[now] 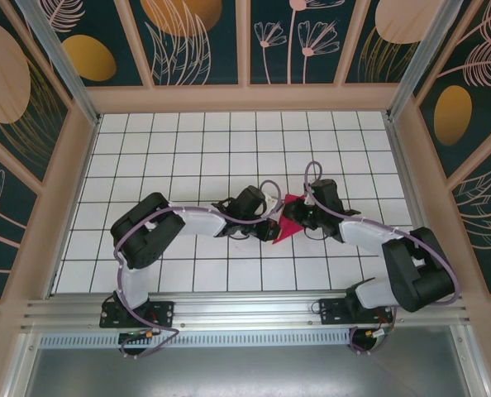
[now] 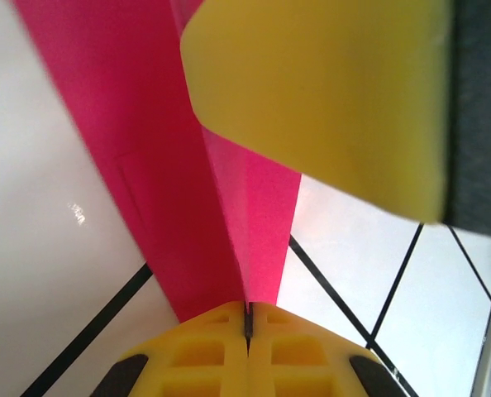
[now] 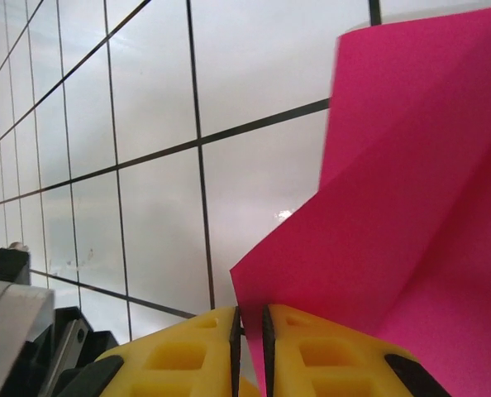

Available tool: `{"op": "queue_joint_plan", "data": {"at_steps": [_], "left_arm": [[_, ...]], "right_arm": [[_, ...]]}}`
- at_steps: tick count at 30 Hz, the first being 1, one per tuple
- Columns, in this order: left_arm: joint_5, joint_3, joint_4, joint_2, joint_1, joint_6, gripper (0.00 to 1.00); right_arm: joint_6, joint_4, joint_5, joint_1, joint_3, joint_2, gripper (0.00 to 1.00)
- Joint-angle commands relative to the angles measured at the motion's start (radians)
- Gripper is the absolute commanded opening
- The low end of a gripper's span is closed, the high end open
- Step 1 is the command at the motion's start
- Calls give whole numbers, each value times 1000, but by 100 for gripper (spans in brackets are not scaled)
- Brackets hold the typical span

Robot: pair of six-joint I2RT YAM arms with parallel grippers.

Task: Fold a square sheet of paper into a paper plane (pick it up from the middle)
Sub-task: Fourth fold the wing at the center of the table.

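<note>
Left wrist: pincer (image 2: 247, 318) tight on pink paper (image 2: 146, 165)

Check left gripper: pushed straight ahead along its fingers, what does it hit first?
The left gripper is shut on the folded magenta paper, which runs ahead of it. Beyond that, the right gripper's yellow finger pad sits close in line, so likely that first; depth is hard to judge.

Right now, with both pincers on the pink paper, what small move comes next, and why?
Probably ease the folded pink paper down onto the tiled table to flatten the crease: left pincer is shut on it and right pincer is part open around it, close together, and its layers fan apart.
</note>
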State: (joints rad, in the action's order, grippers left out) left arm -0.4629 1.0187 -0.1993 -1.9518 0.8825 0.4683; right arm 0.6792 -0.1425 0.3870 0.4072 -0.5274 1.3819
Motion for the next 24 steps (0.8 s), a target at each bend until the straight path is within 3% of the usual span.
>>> {"op": "queue_joint_plan", "data": {"at_steps": [1,24], "left_arm": [[-43,5,-48,-18,-13,34,0],[-117,54,-10,-83,-20,34,0]], "right_arm": [[-17,-29,15,-10,-11,36,19],[8,-35,-21,-14,27,9,19]]}}
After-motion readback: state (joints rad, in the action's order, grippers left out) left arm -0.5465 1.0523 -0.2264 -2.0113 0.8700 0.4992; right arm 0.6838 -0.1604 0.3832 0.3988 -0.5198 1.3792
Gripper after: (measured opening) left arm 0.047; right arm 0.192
